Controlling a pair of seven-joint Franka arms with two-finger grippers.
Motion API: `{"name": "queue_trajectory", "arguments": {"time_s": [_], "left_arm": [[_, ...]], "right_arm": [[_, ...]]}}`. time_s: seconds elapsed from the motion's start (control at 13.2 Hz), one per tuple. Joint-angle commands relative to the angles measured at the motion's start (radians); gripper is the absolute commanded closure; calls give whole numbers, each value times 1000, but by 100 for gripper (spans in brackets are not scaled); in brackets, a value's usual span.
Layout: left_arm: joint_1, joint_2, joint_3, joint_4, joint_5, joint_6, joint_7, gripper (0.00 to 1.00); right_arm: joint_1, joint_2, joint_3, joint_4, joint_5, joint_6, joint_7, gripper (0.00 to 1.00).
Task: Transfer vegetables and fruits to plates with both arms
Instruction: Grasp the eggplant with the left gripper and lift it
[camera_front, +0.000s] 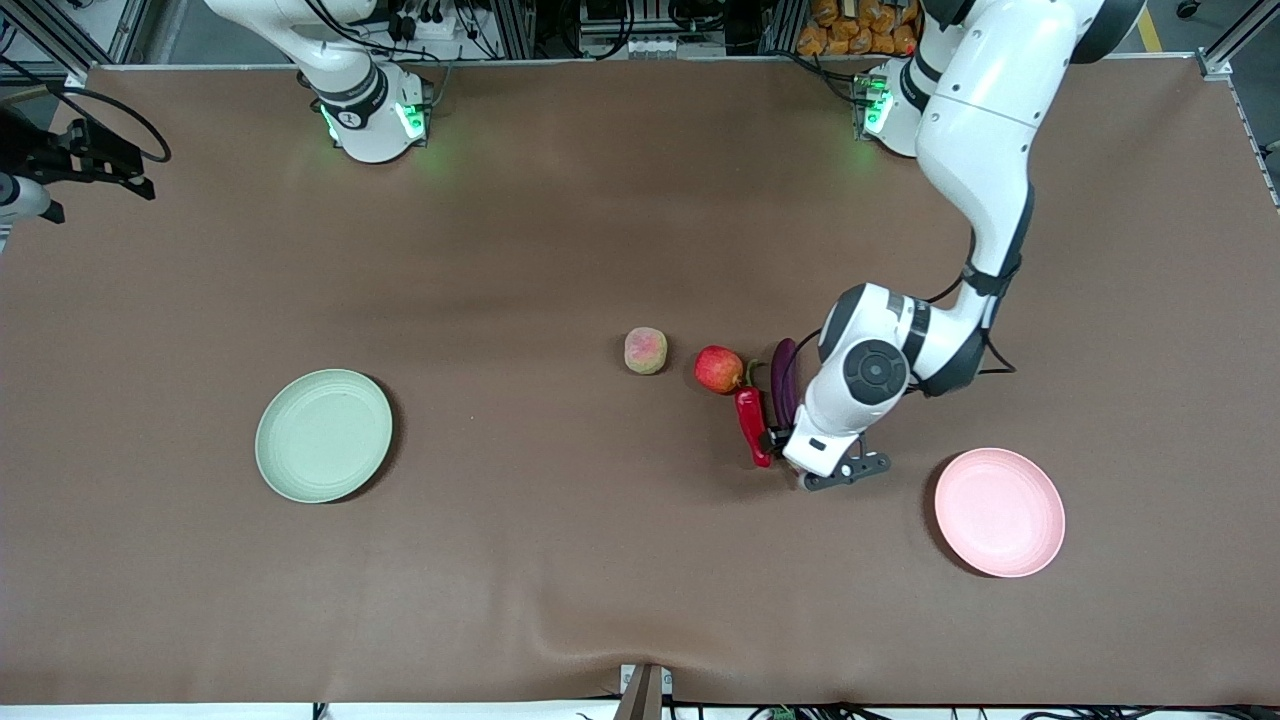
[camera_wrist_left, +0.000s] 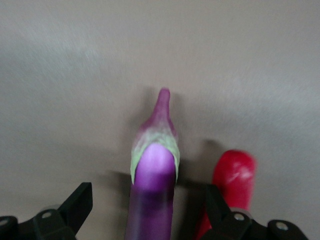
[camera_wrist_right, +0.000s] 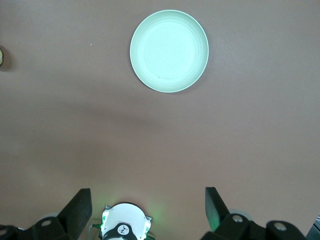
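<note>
The brown table (camera_front: 560, 250) carries two plates: the pale green plate (camera_front: 323, 435) sits toward the right arm's end, the pale pink plate (camera_front: 999, 512) toward the left arm's end, near the left gripper (camera_front: 790, 462). Both are bare, so the transfer has barely begun.

The left arm (camera_front: 975, 190) reaches down over the produce cluster; the right arm (camera_front: 340, 70) waits high above its base, its right gripper (camera_wrist_right: 147, 210) spread with nothing between the fingers.

The left gripper is low, fingers apart and straddling the eggplant (camera_wrist_left: 152, 190), not yet clamped. The chili pepper (camera_wrist_left: 232, 182) lies just beside one finger. The red apple (camera_front: 719, 369) sits beside the chili's stem, and the yellow-green fruit (camera_front: 645, 351) a little apart from it.

The step in hand looks like grasping the eggplant. Next it probably calls for closing squarely without catching the chili, lifting, and carrying toward the pink plate.
</note>
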Motion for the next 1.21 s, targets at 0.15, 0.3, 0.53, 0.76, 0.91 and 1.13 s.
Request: {"name": "queue_trajectory", "arguments": {"time_s": [0.15,0.3,0.53,0.76,0.91,1.13], "left_arm": [[-19,-19,10,-43,1,19,-18,27],[-20,-17,10,-57,-1,19,-18,70],[-2,-70,14,-86,1,6,-6,100],[100,-170,20,-63,1,-100,99,100],[188,-178,19,-23,1,-126,185,100],[277,-137,20,18,7,-134,235,100]], "right_arm": [[13,-7,2,-2,0,11,3,0],[-2,-1,0,2,3,18,3,0],[-5,37,-3,25,-6,18,0,0],[-16,133,-6,72,-23,15,-7,0],[-24,176,-4,87,-44,17,-9,0],[-31,239,-4,87,-56,43,-9,0]]}}
